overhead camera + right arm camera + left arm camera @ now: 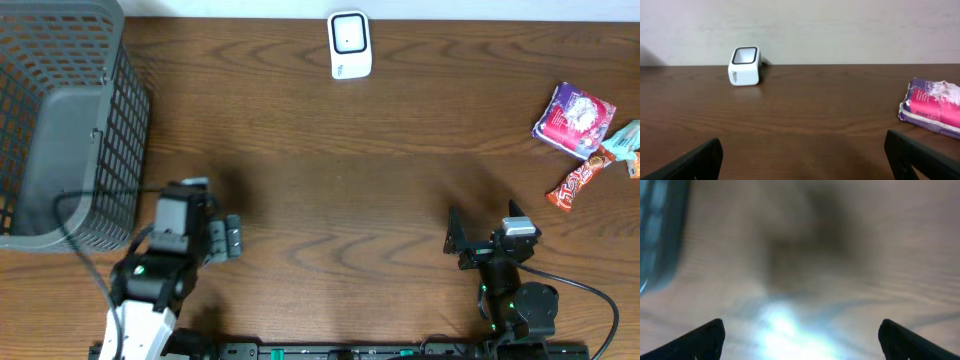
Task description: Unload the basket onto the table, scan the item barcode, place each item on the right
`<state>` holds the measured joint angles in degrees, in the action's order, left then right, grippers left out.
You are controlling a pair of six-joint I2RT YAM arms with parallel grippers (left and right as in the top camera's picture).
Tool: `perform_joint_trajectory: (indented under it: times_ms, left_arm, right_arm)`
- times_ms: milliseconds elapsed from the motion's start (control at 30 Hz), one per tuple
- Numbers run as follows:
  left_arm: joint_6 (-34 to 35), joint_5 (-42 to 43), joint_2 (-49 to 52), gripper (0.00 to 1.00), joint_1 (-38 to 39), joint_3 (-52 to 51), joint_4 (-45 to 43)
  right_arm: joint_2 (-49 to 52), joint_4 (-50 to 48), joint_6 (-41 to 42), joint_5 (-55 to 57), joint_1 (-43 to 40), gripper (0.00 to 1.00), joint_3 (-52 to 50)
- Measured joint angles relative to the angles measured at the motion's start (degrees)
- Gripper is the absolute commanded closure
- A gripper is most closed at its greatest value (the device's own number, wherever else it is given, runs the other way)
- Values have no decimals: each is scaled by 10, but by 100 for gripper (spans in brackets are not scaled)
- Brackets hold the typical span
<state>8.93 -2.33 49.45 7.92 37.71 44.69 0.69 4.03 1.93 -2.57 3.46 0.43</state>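
Observation:
The white barcode scanner (349, 44) stands at the far middle of the table, and in the right wrist view the scanner (744, 66) sits left of centre by the wall. A purple-and-pink packet (572, 119) lies at the right, and the right wrist view catches that packet (935, 107) at its edge. Beside it lie a red snack bar (578, 180) and a teal item (625, 145). My right gripper (487, 230) (802, 157) is open over bare wood near the front edge. My left gripper (224, 238) (800, 340) is open too, close above the table with nothing between its fingers.
A grey wire basket (62, 120) fills the far left corner, its edge blurred in the left wrist view. The table is dark wood (350, 170). A pale wall runs behind the table's far edge.

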Motion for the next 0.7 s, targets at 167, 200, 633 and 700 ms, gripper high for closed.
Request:
perform_joint_trajectory:
  times_ms: [167, 200, 633, 700]
  left_arm:
    - [0, 9, -61, 3, -31, -8, -5]
    - [0, 12, -73, 2, -32, -9, -16]
    - [-4, 110, -220, 2, -33, -177, -294]
    - [-4, 116, -242, 2, -33, -204, -317]
  right_arm:
    - [0, 0, 0, 0, 0, 1, 0]
    - [0, 0, 0, 0, 0, 1, 0]
    - [0, 0, 0, 0, 0, 1, 0]
    - [0, 0, 0, 0, 0, 1, 0]
